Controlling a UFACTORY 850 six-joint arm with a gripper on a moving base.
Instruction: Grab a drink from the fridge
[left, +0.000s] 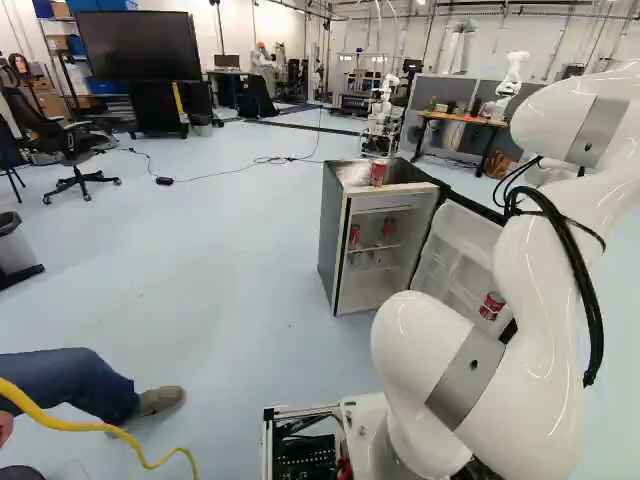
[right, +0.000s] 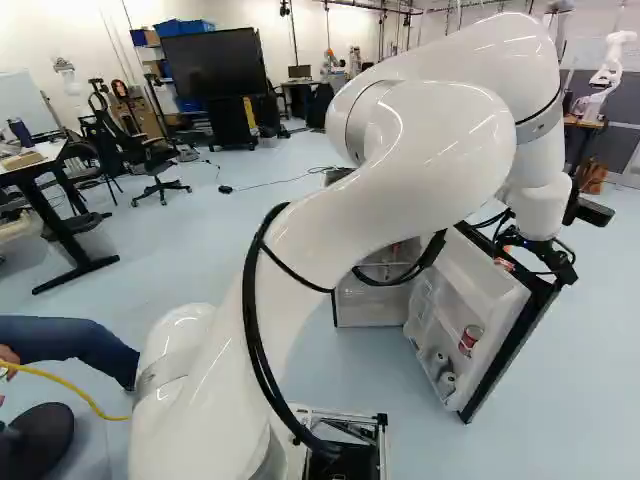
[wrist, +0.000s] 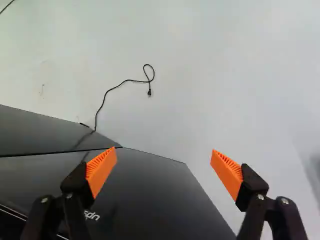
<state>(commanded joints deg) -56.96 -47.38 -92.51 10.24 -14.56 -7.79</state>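
We can read no text for certain: the pale lettering (wrist: 92, 215) on the fridge's (left: 334, 235) dark outside is unclear, the red can (left: 378, 173) atop it too small.

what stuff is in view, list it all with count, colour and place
fridge: one, dark grey, ahead of the base
fridge door: one, black and white, open
can on top: one, red, on the fridge
cans inside: at least two, red, on shelves
drinks in door: at least three, one red, two grey
screen: one, black, far back
office chair: at least one, black, left
workbench: one, wooden top, far right
another robot: at least one, white, by workbench
yellow cable: one, left foreground
arm: one, white, foreground
gripper: one, black, orange pads, open
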